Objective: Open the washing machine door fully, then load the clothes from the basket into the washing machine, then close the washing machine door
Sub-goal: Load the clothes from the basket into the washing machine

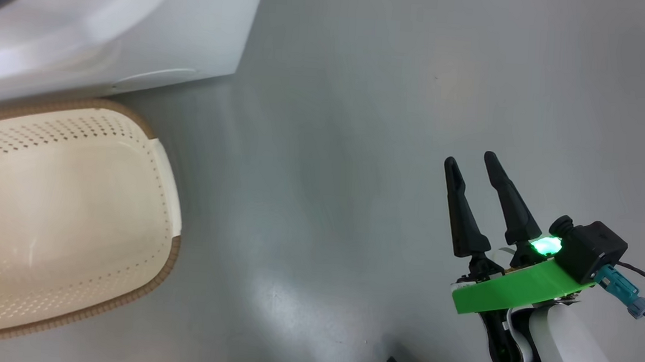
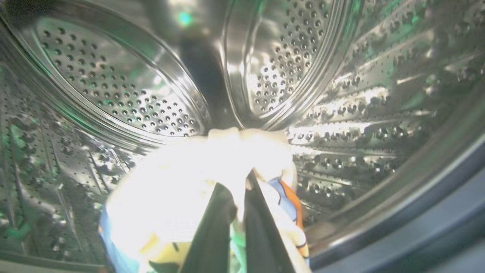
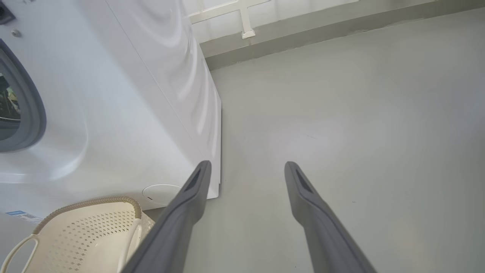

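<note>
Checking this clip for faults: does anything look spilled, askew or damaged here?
Nothing stands out. The basket sits upright beside the washing machine, and the left gripper holds the clothes inside the drum.

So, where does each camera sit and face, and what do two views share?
Head: looks down at grey floor; open right gripper shows.
Left wrist: inside perforated steel drum; left gripper shut on cream-and-blue clothes.
Right wrist: looks along floor; its open gripper shows.
Both head and right wrist: cream perforated plastic basket, white boxy washing machine.
</note>
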`<state>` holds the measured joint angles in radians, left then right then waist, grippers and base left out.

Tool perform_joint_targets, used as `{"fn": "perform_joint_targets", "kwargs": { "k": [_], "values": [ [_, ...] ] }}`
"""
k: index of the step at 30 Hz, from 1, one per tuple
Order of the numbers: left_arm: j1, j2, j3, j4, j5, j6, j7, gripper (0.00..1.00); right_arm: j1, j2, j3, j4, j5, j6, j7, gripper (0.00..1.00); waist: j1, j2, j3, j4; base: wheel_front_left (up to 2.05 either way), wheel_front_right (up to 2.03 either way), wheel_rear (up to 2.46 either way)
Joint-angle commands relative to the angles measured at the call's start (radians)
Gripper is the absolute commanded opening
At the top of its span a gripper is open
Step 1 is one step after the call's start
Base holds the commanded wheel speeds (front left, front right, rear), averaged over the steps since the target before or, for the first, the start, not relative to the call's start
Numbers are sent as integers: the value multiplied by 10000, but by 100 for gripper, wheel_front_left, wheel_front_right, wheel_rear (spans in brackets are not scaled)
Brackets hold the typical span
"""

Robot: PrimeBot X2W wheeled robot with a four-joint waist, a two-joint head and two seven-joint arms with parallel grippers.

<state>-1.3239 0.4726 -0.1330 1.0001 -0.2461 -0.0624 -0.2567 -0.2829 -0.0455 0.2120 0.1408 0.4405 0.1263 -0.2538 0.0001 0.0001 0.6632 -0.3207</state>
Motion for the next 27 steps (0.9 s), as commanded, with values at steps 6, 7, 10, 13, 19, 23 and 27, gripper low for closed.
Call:
{"fn": "perform_joint_targets", "kwargs": {
  "k": [6,7,10,13,19,23,27],
  "values": [
    [-99,654,27,925,47,-276,-49,0,120,-47,247,-314,109,44,-80,100,-1,-1,23,-274,0,0,0],
    [-177,662,-11,1141,42,-323,-50,0,128,-47,255,-317,115,44,-80,100,-1,-1,22,-293,0,0,0],
    [-430,690,-132,1632,53,-421,-46,0,138,-47,268,-319,133,44,-80,100,-1,-1,20,-315,0,0,0],
    [-656,637,-216,2082,-16,-507,21,10,127,-47,244,-303,171,44,-80,100,-1,-1,-6,-290,0,0,0],
    [-756,478,-370,2468,-159,-607,61,100,37,-47,250,-235,225,44,-80,100,-1,-1,-186,-187,0,0,0],
    [-581,315,-395,2509,-316,-641,0,100,7,-47,231,-180,190,44,-80,100,-1,-1,-392,-97,0,0,0],
    [-205,147,-320,2139,-522,-661,-42,100,40,-47,179,-116,130,44,-80,100,-1,-1,-680,19,0,0,0]
  ]
}}
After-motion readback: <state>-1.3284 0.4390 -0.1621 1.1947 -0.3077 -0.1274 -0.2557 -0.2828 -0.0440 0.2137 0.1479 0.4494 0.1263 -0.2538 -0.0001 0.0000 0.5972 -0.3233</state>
